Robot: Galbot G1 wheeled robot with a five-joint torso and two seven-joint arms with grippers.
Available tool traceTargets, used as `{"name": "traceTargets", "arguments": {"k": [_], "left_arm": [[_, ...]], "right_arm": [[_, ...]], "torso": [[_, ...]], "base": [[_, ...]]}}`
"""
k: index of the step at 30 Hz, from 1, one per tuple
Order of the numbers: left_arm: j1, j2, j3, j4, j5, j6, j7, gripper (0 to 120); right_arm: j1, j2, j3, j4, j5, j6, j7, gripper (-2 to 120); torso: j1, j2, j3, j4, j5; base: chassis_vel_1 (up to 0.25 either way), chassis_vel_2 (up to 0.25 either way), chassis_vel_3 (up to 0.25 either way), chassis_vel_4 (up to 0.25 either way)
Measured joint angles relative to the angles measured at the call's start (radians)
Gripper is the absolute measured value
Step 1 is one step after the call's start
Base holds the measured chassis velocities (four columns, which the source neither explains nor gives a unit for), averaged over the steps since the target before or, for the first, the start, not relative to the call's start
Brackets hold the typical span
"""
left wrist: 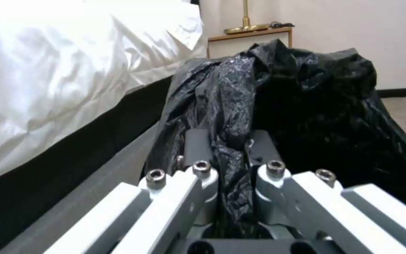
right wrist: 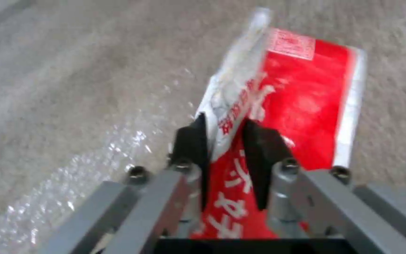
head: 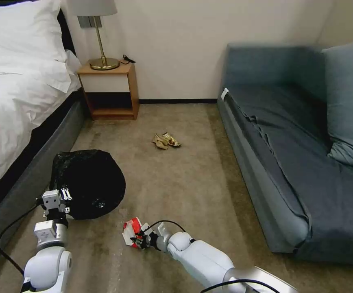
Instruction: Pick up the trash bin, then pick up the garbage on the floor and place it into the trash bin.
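Note:
The trash bin [head: 88, 182] stands on the carpet by the bed, hidden under its glossy black bag [left wrist: 315, 106]. My left gripper [head: 64, 195] is at its near rim, shut on a fold of that bag [left wrist: 229, 135]. Of the garbage, a crushed red-and-white carton [head: 131, 228] lies low over the carpet in front of me. My right gripper [head: 139, 239] is closing on the carton's edge [right wrist: 225, 127], and the rest of the carton [right wrist: 306, 95] sticks out beyond the fingers. Crumpled gold and tan wrappers [head: 166, 140] lie farther off in mid-floor.
A white-sheeted bed [head: 18, 101] runs along the left. A wooden nightstand [head: 109, 91] with a brass lamp [head: 101, 40] stands by the far wall. On the right is a blue-grey sofa [head: 298, 154]. Open carpet [head: 184, 183] lies between bed and sofa.

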Motion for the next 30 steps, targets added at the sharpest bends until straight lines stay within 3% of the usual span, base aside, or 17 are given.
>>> {"name": "traceTargets", "arguments": {"k": [3, 14, 22, 30], "left_arm": [[-0.001, 0.001, -0.003, 0.005, 0.001, 0.000, 0.001, 5], [-0.002, -0.021, -0.005, 0.049, 0.018, -0.045, 0.006, 5], [-0.025, 0.002, 0.003, 0.043, 0.002, -0.039, 0.006, 5], [-0.050, 0.025, 0.000, 0.057, -0.024, -0.037, 0.008, 5]], "right_arm": [[-0.009, -0.031, 0.006, 0.048, 0.001, -0.002, 0.009, 1], [-0.025, -0.159, 0.044, 0.223, 0.014, -0.020, 0.044, 0], [0.005, -0.278, 0.119, 0.420, 0.077, -0.060, 0.092, 0], [0.063, -0.346, 0.138, 0.545, 0.141, -0.098, 0.139, 0]], "torso": [[0.000, 0.000, 0.000, -0.0001, 0.0000], [0.000, 0.000, 0.000, -0.0001, 0.0000], [0.000, 0.000, 0.000, -0.0002, 0.0002], [0.000, 0.000, 0.000, -0.0002, 0.0001]], "base": [[0.000, 0.000, 0.000, 0.000], [0.000, 0.000, 0.000, 0.000], [0.000, 0.000, 0.000, 0.000], [0.000, 0.000, 0.000, 0.000]]}}
